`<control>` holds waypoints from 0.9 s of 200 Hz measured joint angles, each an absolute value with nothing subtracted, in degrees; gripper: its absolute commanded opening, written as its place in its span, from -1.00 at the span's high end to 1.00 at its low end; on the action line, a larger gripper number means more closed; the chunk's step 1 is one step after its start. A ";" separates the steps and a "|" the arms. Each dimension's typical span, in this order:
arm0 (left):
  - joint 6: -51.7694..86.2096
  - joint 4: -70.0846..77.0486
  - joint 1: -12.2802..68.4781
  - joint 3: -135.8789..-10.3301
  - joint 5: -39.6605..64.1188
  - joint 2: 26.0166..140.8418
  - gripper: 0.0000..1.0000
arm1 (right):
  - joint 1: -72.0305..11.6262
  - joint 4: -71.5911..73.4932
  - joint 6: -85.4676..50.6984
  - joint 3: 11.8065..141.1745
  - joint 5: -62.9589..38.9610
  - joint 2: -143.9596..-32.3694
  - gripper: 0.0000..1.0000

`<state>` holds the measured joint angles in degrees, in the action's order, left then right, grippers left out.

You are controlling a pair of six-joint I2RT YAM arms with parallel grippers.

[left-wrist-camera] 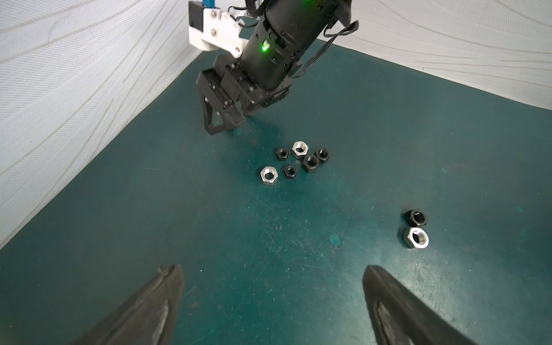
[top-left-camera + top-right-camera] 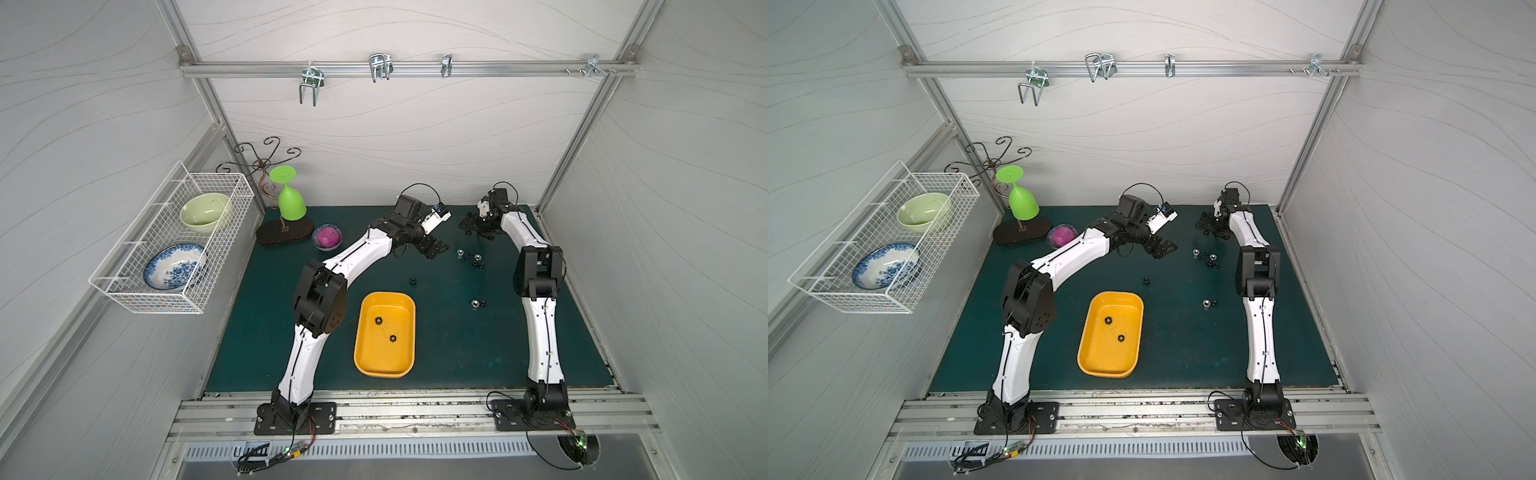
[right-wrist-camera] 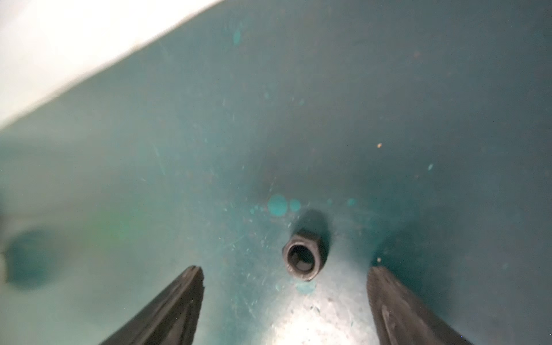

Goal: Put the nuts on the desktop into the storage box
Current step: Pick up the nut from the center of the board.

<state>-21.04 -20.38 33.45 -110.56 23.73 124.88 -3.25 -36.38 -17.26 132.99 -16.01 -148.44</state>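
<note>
The yellow-orange storage box lies on the teal desktop near the front middle, with two black nuts inside. Several nuts cluster at the back right, a single black one lies nearer the box, and a pair sits to the right. My left gripper hovers open and empty just left of the cluster. My right gripper is low over the mat near the back wall, open, with one black nut lying between and just ahead of its fingertips, untouched.
A white wire basket with two bowls hangs on the left wall. A green goblet on a dark stand and a small bowl with a pink ball stand at the back left. The back wall is close behind the right gripper.
</note>
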 measured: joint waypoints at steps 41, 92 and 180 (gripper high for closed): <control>-21.71 -20.53 33.45 -110.13 23.55 124.55 -0.97 | -0.36 -27.70 -25.80 129.49 -25.34 -148.44 -0.75; -22.96 -20.71 33.45 -108.42 22.96 123.15 -0.97 | 0.30 -20.73 -34.39 127.81 -31.38 -149.16 -0.71; -23.42 -20.71 33.45 -108.07 22.85 123.02 -0.97 | -0.56 -16.05 -37.52 125.05 -39.18 -149.53 -0.55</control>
<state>-23.42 -20.71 33.45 -108.07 22.85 123.02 -0.56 -16.05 -37.52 125.05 -39.18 -149.53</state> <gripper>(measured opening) 0.986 0.791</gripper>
